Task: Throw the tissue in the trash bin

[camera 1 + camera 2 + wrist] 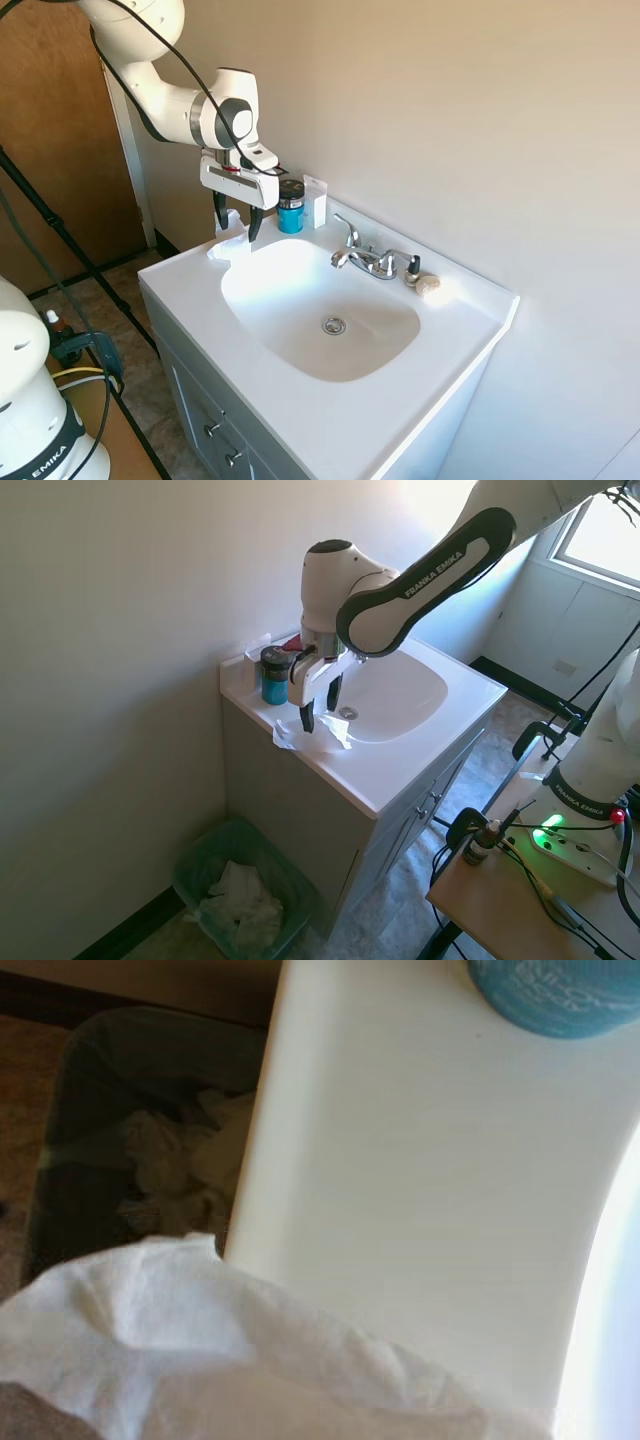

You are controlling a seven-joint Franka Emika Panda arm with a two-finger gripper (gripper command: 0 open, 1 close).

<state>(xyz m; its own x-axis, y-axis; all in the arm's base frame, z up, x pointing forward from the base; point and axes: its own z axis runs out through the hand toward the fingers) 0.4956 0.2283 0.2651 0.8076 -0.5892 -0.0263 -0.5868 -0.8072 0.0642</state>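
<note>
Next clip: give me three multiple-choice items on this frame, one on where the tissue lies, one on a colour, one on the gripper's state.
1. Where is the tissue?
A. in the basin
B. on the counter's front corner by the basin
C. on the floor

2. What colour is the jar near the wall?
A. red
B. yellow
C. teal with a dark lid

3. What state is the gripper in?
A. open, fingers above the tissue
B. shut on the tissue
C. shut on the jar

Answers: 1 B, it lies at the counter edge above the trash bin. 2 C, as both exterior views show. 3 A, a gap shows between its fingers.
</note>
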